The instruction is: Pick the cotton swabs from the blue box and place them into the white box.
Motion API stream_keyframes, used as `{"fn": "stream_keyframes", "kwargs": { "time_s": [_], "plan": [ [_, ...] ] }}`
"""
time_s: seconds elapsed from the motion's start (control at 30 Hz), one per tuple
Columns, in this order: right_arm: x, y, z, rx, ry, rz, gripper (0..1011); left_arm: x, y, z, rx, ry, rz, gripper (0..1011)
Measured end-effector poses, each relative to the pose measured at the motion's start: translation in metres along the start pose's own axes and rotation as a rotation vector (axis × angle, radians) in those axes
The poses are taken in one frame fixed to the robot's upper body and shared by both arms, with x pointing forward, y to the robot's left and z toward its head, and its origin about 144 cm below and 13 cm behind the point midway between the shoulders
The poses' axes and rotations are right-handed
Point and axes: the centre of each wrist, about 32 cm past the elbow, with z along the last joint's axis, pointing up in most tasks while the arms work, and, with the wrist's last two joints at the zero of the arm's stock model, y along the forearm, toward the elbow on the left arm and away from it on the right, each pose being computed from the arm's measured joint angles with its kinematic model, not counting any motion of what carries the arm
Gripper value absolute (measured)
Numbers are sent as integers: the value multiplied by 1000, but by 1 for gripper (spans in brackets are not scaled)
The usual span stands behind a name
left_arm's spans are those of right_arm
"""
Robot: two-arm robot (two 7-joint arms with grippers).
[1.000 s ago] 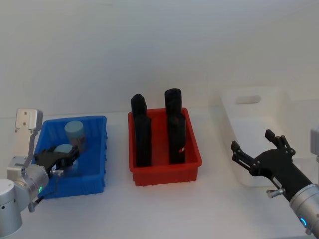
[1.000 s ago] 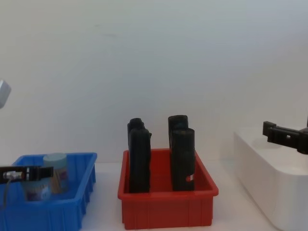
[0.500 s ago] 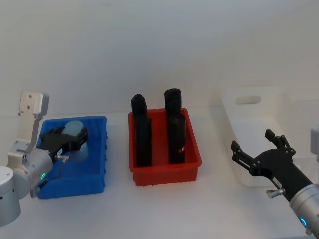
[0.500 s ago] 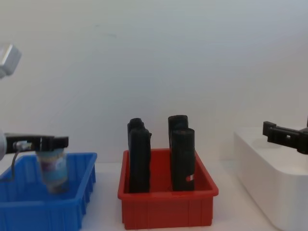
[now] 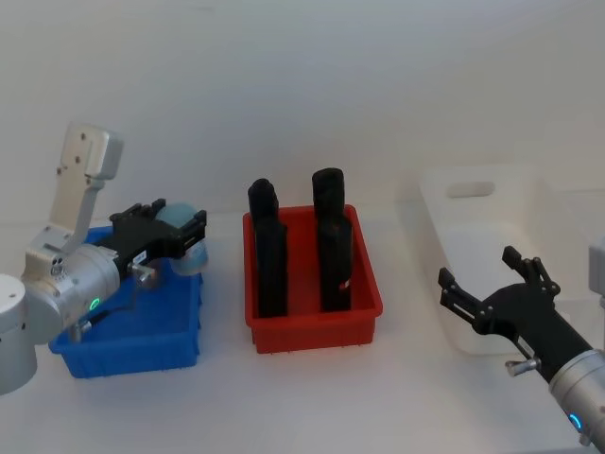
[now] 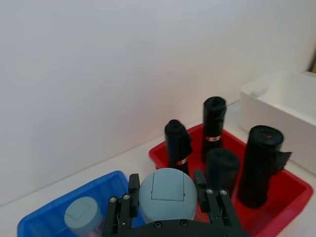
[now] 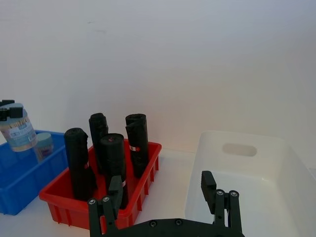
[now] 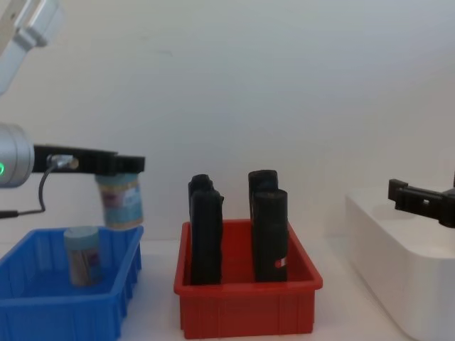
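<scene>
My left gripper [image 5: 178,236] is shut on one jar of cotton swabs [image 8: 119,202], gripped at its pale lid [image 6: 167,194]. The jar hangs upright, lifted over the right end of the blue box [image 8: 71,312], above its rim. A second jar of cotton swabs [image 8: 83,254] stands inside the blue box [image 6: 34,224]. The white box [image 5: 463,326] sits at the far right. My right gripper [image 5: 477,270] hovers open at the white box's front left side, holding nothing.
A red bin [image 5: 317,326] stands between the blue box and the white box, with several tall black upright rolls [image 5: 272,255] rising above its rim. A plain white wall closes off the back of the table.
My left gripper has risen and moved right with the jar, from inside the blue box to above its right end. The right arm has not moved.
</scene>
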Motion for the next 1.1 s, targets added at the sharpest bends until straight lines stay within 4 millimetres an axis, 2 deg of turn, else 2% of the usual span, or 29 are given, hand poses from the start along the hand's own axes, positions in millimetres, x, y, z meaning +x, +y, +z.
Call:
{"fn": "stream_keyframes", "kwargs": {
  "time_s": [0.63, 1.1],
  "plan": [
    [0, 0, 0, 0, 0, 0, 1002, -18, -1, 54, -25, -59, -306, 661],
    [0, 0, 0, 0, 0, 0, 1001, -26, -4, 74, -24, -98, -444, 660]
  ]
}}
